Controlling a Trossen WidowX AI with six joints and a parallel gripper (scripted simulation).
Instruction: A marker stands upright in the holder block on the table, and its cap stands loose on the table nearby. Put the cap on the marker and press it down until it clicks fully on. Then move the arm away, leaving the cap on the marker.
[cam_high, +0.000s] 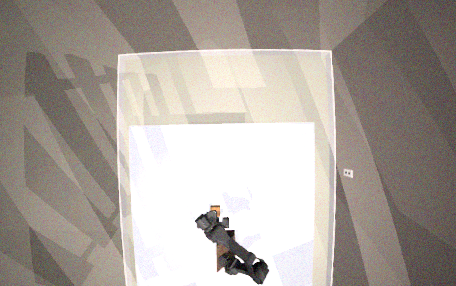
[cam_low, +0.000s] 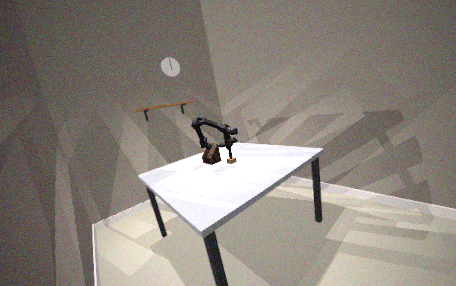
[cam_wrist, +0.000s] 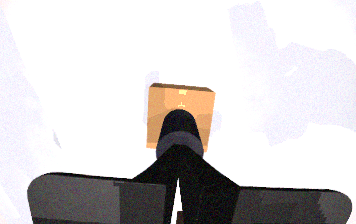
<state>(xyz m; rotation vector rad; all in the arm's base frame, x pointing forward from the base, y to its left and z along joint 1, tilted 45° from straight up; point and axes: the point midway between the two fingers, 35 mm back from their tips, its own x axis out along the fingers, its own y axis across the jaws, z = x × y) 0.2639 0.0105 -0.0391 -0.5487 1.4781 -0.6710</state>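
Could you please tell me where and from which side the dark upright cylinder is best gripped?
Grip the dark cylinder on its round upper wall, from straight above, fingers on opposite sides: it stands upright with its foot in the orange holder block. The hand, now shut, must open first.

1. Arm (cam_low: 207, 125) arches up off its base and drops the wrist straight down.
2. Gripper (cam_wrist: 178, 186) points downward, fingers pinched nearly together, only a sliver between them.

One holder block (cam_wrist: 181, 116), one marker (cam_wrist: 179, 134) standing in it, one table (cam_low: 240, 185), one wall clock (cam_low: 170, 66) above.
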